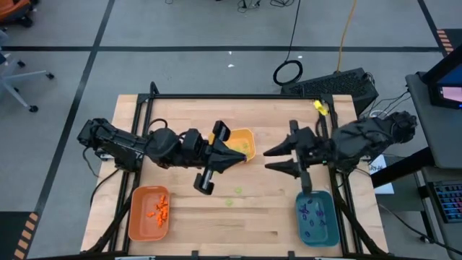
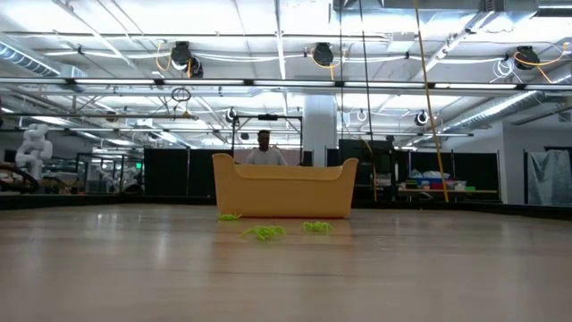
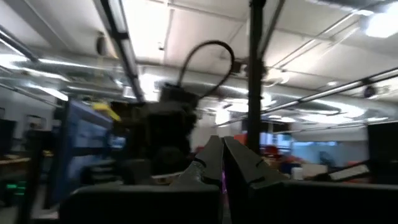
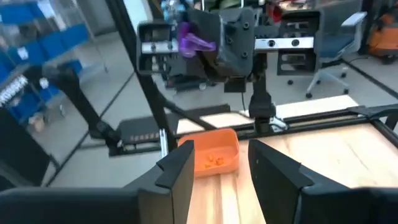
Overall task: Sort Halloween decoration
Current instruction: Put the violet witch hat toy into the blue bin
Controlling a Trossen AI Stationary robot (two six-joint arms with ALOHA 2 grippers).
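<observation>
Two arms hang level over the table for me. My left gripper [image 1: 234,159] sits just beside the yellow tray [image 1: 242,142], jaws clamped on a purple piece [image 4: 194,42]. My right gripper [image 1: 268,159] faces it from the teal tray's [image 1: 317,217] side, jaws apart, holding nothing. Light green pieces [image 2: 264,232] lie in front of the yellow tray; orange pieces [image 1: 159,208] fill the orange tray [image 1: 138,227].

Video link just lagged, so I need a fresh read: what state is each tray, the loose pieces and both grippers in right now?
left gripper: shut on a purple piece, raised above the table.
right gripper: open, empty, hanging over the table.
orange tray: upright, holds orange pieces.
yellow tray: upright, some green pieces inside.
teal tray: upright, holds purple pieces.
green pieces: lying loose on the table, in front of the yellow tray.
</observation>
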